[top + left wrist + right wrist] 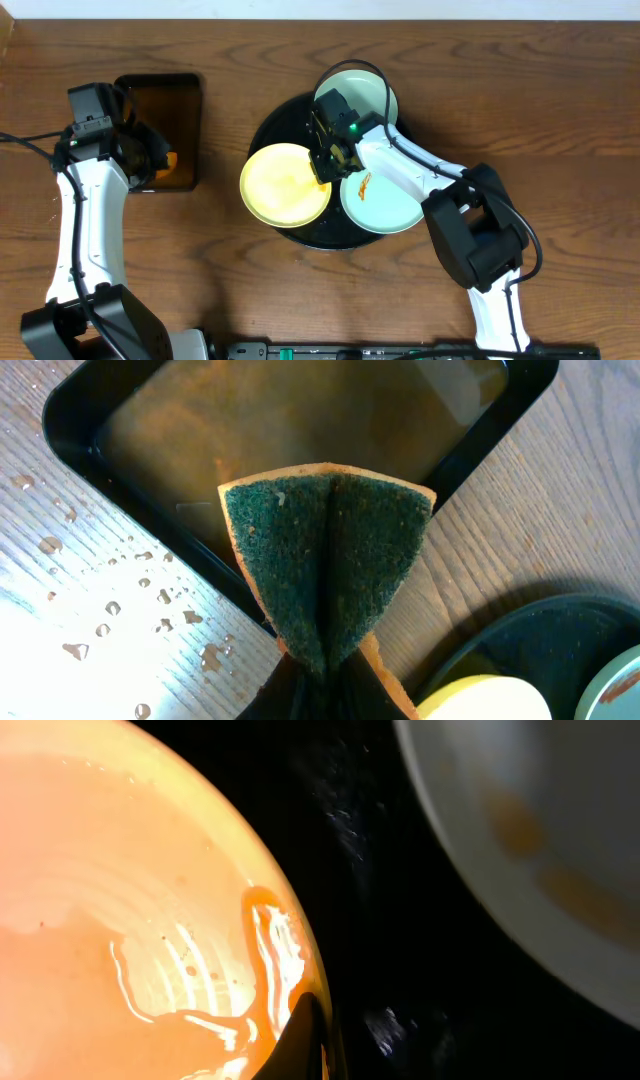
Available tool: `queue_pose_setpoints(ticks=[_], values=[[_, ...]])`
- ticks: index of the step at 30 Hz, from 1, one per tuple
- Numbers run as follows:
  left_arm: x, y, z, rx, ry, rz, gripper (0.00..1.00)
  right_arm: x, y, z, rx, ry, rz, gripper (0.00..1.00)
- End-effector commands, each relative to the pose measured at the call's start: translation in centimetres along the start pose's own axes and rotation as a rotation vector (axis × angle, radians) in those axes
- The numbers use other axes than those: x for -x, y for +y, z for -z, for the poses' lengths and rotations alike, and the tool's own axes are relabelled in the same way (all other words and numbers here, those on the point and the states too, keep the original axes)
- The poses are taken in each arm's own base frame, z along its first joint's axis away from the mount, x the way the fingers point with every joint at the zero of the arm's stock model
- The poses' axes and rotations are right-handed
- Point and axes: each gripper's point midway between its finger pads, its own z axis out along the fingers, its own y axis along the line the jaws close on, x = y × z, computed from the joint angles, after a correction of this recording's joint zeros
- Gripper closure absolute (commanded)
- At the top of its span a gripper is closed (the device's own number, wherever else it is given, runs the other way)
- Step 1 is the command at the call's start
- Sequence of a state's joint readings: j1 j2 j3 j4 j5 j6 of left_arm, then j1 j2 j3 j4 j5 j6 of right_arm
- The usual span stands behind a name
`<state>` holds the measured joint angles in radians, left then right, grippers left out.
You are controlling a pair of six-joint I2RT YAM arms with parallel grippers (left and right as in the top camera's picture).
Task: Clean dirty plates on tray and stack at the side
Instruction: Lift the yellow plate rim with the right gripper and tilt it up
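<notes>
The round black tray (272, 122) holds three dirty plates. The pale yellow plate (285, 185) lies at its left and is wet with an orange smear (120, 900). One mint plate (385, 200) with a red smear lies front right. Another mint plate (368, 92) sits at the back. My right gripper (325, 165) is shut on the yellow plate's right rim, one dark finger (305, 1035) lying over the edge. My left gripper (150, 160) is shut on a folded green-and-orange sponge (325, 550) above the rectangular tray.
A rectangular black tray (165, 110) of brownish liquid sits at the left, below the sponge. Water drops (110, 605) dot the wood near it. Another pale plate (540, 850) with faint orange marks lies across the black tray floor (380, 920).
</notes>
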<state>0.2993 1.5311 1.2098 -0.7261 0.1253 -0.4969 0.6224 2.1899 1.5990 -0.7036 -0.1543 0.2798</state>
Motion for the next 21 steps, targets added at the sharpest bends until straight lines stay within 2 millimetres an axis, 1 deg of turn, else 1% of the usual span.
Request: queue_pose_setpoints(ticks=[1, 4, 7, 15, 18, 21], values=[[0.3, 0.0, 0.1, 0.0, -0.008, -0.004, 0.91, 1.4, -1.6, 1.7, -0.151, -0.054, 0.01, 0.99], [0.3, 0.0, 0.1, 0.0, -0.008, -0.005, 0.9, 3.0, -2.6, 4.4, -0.248, -0.109, 0.012, 0.98], [0.3, 0.0, 0.1, 0.0, -0.008, -0.004, 0.91, 4.1, -3.4, 7.0, -0.331, -0.147, 0.022, 0.98], [0.3, 0.0, 0.1, -0.001, -0.008, -0.004, 0.9, 6.3, -3.7, 13.1, -0.414, -0.275, 0.056, 0.99], [0.3, 0.0, 0.1, 0.0, -0.008, -0.004, 0.91, 6.7, -4.0, 15.6, -0.466, -0.329, 0.072, 0.98], [0.3, 0.0, 0.1, -0.001, -0.008, -0.004, 0.91, 7.1, -4.2, 18.4, -0.512, -0.374, 0.124, 0.99]])
